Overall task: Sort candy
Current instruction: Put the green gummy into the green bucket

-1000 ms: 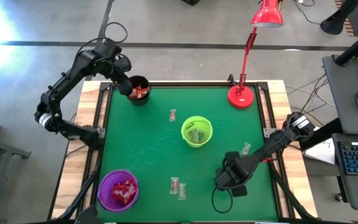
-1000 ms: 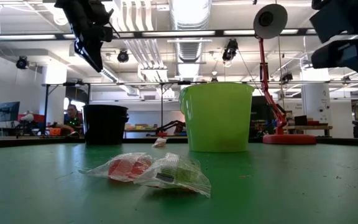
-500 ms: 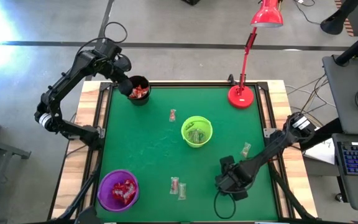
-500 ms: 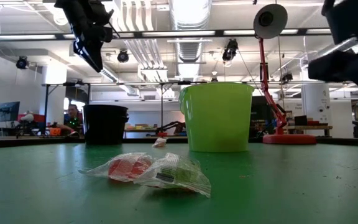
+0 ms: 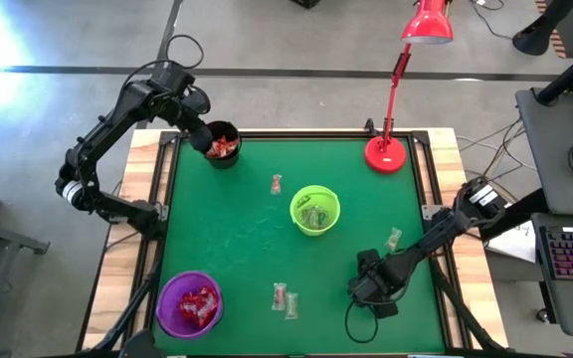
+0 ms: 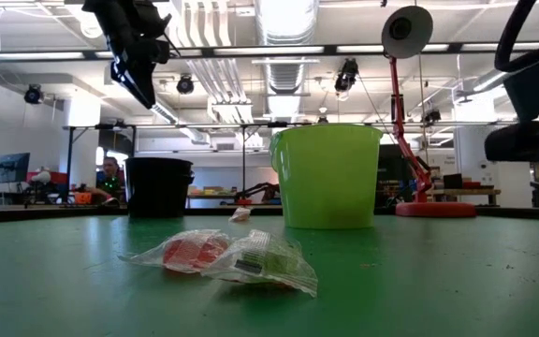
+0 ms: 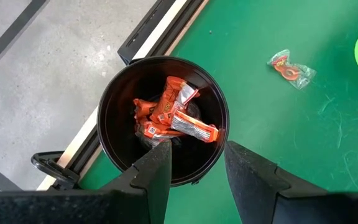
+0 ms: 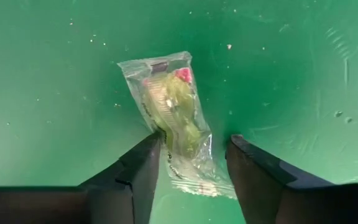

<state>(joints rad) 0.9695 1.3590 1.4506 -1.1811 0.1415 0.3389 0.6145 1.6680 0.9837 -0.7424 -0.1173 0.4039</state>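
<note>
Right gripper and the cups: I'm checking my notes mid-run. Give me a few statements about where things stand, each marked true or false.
1. The right gripper has open fingers straddling a clear-wrapped green candy on the mat. True.
2. The black cup is empty. False: it holds orange-wrapped candy.
3. The left gripper hangs above the black cup, fingers open. True.
4. The purple cup holds green candy. False: its contents are red.
5. The green cup lies tipped over. False: it stands upright.
</note>
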